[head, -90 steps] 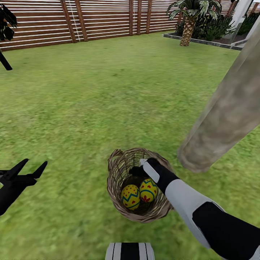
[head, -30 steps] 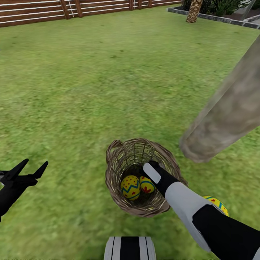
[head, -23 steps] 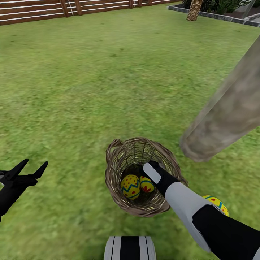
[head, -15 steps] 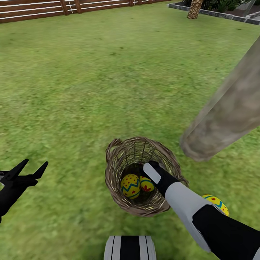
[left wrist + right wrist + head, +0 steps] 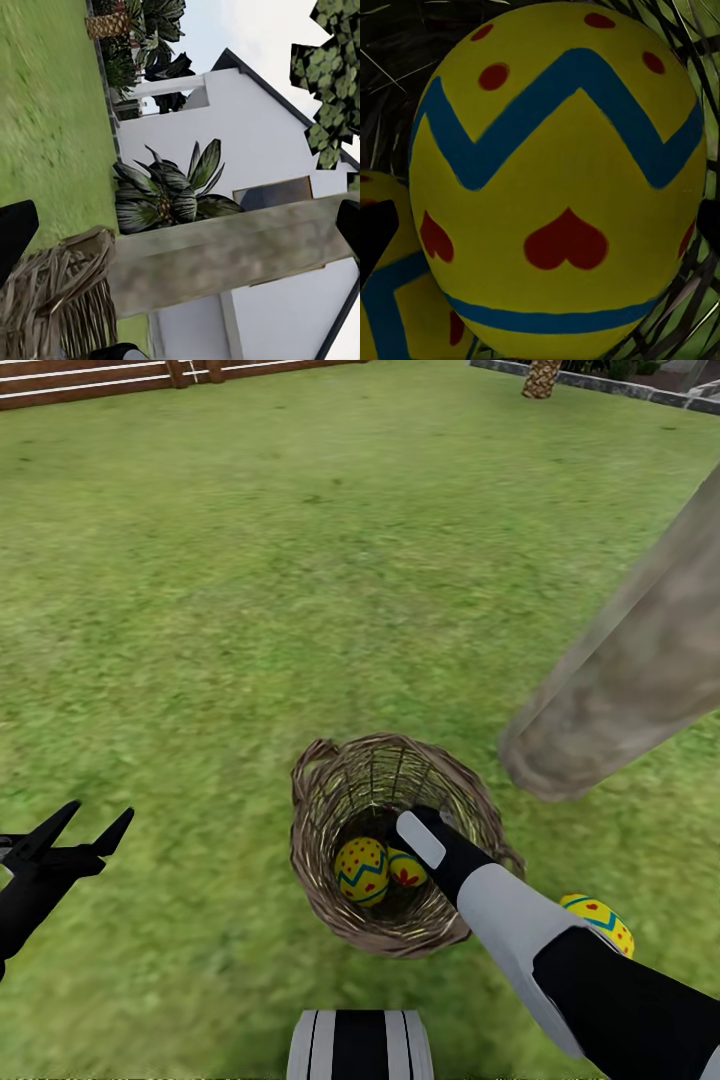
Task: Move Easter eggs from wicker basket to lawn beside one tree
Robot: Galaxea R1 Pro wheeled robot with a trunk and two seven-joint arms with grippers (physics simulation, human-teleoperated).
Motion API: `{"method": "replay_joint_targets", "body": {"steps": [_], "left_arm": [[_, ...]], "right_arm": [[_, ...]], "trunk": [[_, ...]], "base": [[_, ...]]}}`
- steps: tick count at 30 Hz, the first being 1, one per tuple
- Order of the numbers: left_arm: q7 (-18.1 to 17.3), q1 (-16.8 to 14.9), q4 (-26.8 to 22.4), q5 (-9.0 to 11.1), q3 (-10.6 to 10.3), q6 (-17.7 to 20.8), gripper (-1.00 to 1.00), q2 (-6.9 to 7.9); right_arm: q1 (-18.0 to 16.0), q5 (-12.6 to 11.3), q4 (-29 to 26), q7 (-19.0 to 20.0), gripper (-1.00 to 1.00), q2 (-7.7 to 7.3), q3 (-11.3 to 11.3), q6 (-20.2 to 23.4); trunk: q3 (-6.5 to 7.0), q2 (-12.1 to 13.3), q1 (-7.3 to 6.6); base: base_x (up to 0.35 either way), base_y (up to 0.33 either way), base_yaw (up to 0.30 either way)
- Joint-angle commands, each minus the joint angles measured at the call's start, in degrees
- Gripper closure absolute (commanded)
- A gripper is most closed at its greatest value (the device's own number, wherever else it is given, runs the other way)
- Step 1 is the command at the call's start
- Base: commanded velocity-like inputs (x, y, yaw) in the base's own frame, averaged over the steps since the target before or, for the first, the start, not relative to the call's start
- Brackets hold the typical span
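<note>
The wicker basket (image 5: 322, 822) stands on the lawn (image 5: 250, 610) just left of the tree trunk's (image 5: 630, 670) foot. Two yellow Easter eggs lie inside: the left egg (image 5: 361, 870) in plain sight, the right egg (image 5: 407, 871) partly under my right gripper (image 5: 410, 852), which reaches down into the basket. The right wrist view has that egg (image 5: 559, 180) between the open gripper's (image 5: 540, 225) black fingertips (image 5: 375, 232). A third egg (image 5: 600, 920) rests on the grass behind my right forearm, near the trunk. My left gripper (image 5: 97, 815) hovers open and empty over the grass at the left.
A brown slat fence (image 5: 100, 380) bounds the lawn far back, with a palm trunk (image 5: 542, 378) in a bordered bed at the back right. The left wrist view looks past the basket (image 5: 52, 300) and trunk (image 5: 225, 255) to a broad-leaved plant (image 5: 169, 191) and a white house (image 5: 247, 127).
The head view has tilted down a little. My right gripper is still in the basket, over the right egg. The left arm has stayed still.
</note>
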Motion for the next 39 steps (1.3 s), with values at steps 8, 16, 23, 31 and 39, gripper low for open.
{"method": "replay_joint_targets", "body": {"steps": [8, 16, 23, 31, 39], "left_arm": [[0.0, 0.0, 0.0, 0.2, 0.0, 0.4, -1.0, -0.01], [0.0, 0.0, 0.0, 0.2, 0.0, 0.4, -1.0, 0.01], [-0.1, 0.0, 0.0, 0.2, 0.0, 0.4, -1.0, -0.03], [-0.1, 0.1, 0.0, 0.2, 0.1, 0.4, -1.0, 0.02], [0.0, 0.1, -0.1, 0.2, 0.1, 0.4, -1.0, 0.01]], "right_arm": [[0.0, -0.1, 0.0, -0.3, -1.0, 0.0, 0.2, 0.3], [0.0, -0.1, 0.0, -0.3, 1.0, 0.0, 0.2, 0.3], [0.0, -0.1, 0.0, -0.2, 1.0, 0.0, 0.2, 0.4], [0.0, -0.1, -0.1, -0.2, 1.0, 0.0, 0.2, 0.4], [0.0, -0.1, -0.2, -0.2, 1.0, 0.0, 0.2, 0.4]], "trunk": [[-1.15, -0.1, 0.12], [-2.04, -0.1, 0.22], [-2.26, -0.2, 0.25], [-1.59, -0.1, 0.17], [0.18, 0.0, -0.04]], "base": [[0.0, 0.0, 0.0], [0.0, 0.0, 0.0], [0.0, 0.0, 0.0], [0.0, 0.0, 0.0], [0.0, 0.0, 0.0]]}}
